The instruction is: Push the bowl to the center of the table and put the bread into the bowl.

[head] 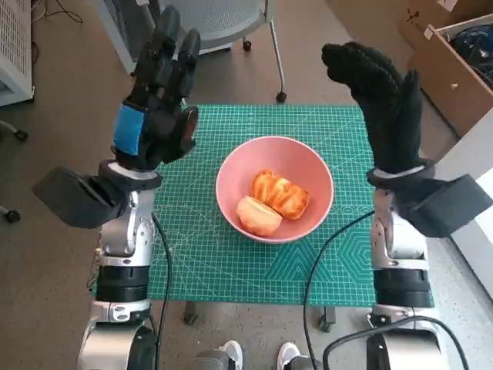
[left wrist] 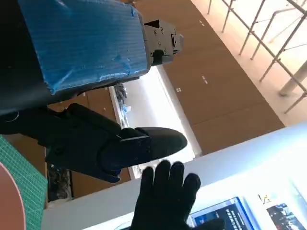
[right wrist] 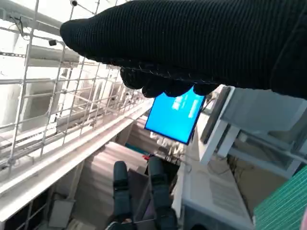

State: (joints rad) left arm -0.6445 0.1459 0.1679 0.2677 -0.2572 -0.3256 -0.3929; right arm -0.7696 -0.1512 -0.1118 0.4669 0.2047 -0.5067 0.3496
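Observation:
A pink bowl [head: 308, 166] sits near the middle of the green cutting mat [head: 192, 254] on the table. Inside it lie two pieces of bread: an orange glazed one [head: 280, 193] and a paler one [head: 258, 215] in front of it. My left hand [head: 158, 100], black with blue tape, is raised above the mat's left side with its fingers straight up, holding nothing. My gloved right hand [head: 385, 104] is raised above the mat's right side, fingers up and empty. The left wrist view shows the left hand [left wrist: 91, 81], the right hand [left wrist: 165, 199] and the bowl's rim [left wrist: 5, 196].
An office chair [head: 223, 19] stands behind the table. Cardboard boxes [head: 454, 58] are at the far right and a white unit [head: 15, 46] at the far left. A person's shoes [head: 258, 356] show at the table's near edge. The right wrist view shows the glove [right wrist: 201, 48] and a blue screen [right wrist: 175, 117].

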